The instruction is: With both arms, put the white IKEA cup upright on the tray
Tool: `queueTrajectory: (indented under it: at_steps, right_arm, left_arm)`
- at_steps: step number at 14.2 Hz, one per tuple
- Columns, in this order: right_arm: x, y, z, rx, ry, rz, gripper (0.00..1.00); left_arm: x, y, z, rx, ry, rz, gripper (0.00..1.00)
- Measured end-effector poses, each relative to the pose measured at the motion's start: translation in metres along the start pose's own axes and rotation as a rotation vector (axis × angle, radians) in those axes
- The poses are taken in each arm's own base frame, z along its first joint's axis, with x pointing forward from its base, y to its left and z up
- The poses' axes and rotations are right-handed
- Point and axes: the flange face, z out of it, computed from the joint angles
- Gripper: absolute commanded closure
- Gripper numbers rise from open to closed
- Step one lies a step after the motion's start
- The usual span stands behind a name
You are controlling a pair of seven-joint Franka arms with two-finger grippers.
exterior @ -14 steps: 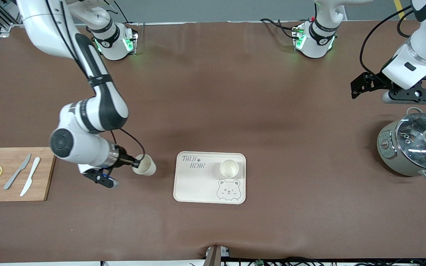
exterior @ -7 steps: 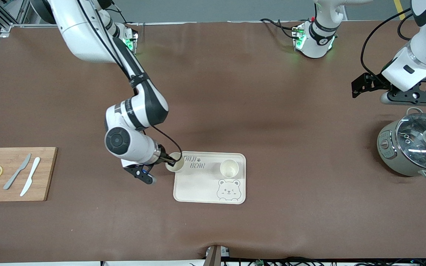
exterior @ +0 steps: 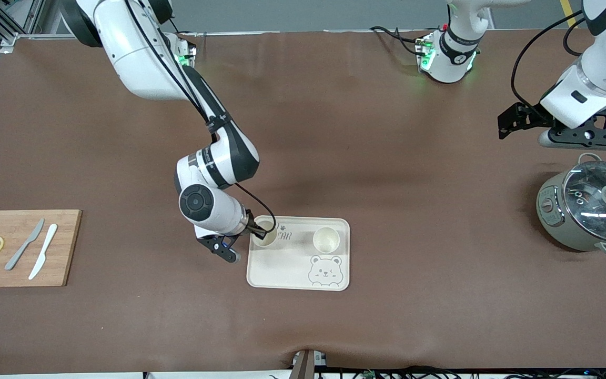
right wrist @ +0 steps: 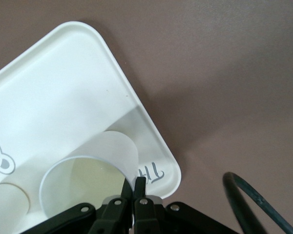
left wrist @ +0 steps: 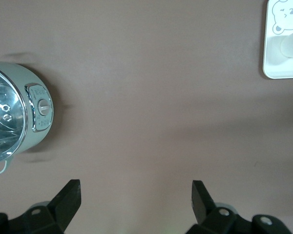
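Observation:
My right gripper (exterior: 254,230) is shut on the rim of a white cup (exterior: 265,233) and holds it upright over the lettered corner of the cream bear tray (exterior: 287,268). In the right wrist view the fingers (right wrist: 140,187) pinch the cup's wall (right wrist: 112,148) above the tray (right wrist: 58,83). A second white cup (exterior: 326,239) stands upright on the tray. My left gripper (exterior: 582,132) is open and empty, up over the table near the pot; its wrist view shows the fingertips (left wrist: 73,192) wide apart.
A grey-green pot with a glass lid (exterior: 589,206) stands at the left arm's end. A wooden cutting board (exterior: 19,266) with two knives and lemon slices lies at the right arm's end.
My right arm carried the white cup from the table beside the cutting board across to the tray's lettered corner. The left arm barely moved.

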Motion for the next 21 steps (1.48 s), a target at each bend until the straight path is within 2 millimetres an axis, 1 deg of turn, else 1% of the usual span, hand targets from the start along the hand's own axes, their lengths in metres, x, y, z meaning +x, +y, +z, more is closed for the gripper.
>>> queueTrajectory:
  at_steps: [1,2,3,8,11,12,14,17,18,21]
  right_arm:
    - [-0.001,-0.001,0.005,0.002,0.004,-0.003,0.46]
    - [-0.001,-0.003,0.002,0.007,0.008,-0.004,0.26]
    - [0.0,-0.003,0.002,0.007,0.01,-0.003,0.0]
    - [0.004,-0.002,-0.005,-0.034,0.025,-0.024,0.0]
    - [0.005,-0.004,-0.026,-0.073,-0.001,-0.026,0.0]
    - [0.006,-0.005,-0.038,-0.087,-0.01,-0.026,0.0]
    - [0.015,-0.001,-0.071,-0.109,-0.027,-0.016,0.0]
    - [0.046,0.022,-0.13,-0.098,-0.031,0.03,0.0]
    - [0.052,0.03,-0.15,-0.087,-0.026,0.032,0.0]
    - [0.058,0.049,-0.206,-0.076,0.004,0.013,0.0]
  left_arm:
    - [0.001,0.0,-0.001,0.0,0.006,0.001,0.0]
    - [0.001,0.001,-0.001,0.0,0.01,0.001,0.0]
    - [0.001,0.002,-0.002,0.0,0.014,0.003,0.0]
    - [0.002,0.009,-0.006,0.0,0.026,0.015,0.0]
    - [0.002,0.008,-0.006,0.0,0.027,0.014,0.0]
    - [0.002,0.008,-0.006,0.0,0.027,0.014,0.0]
    - [0.002,0.008,-0.006,0.0,0.027,0.013,0.0]
    - [0.002,0.007,-0.007,0.0,0.029,0.011,0.0]
    - [0.002,0.007,-0.008,0.0,0.03,0.011,0.0]
    - [0.002,0.007,-0.008,0.0,0.031,0.011,0.0]
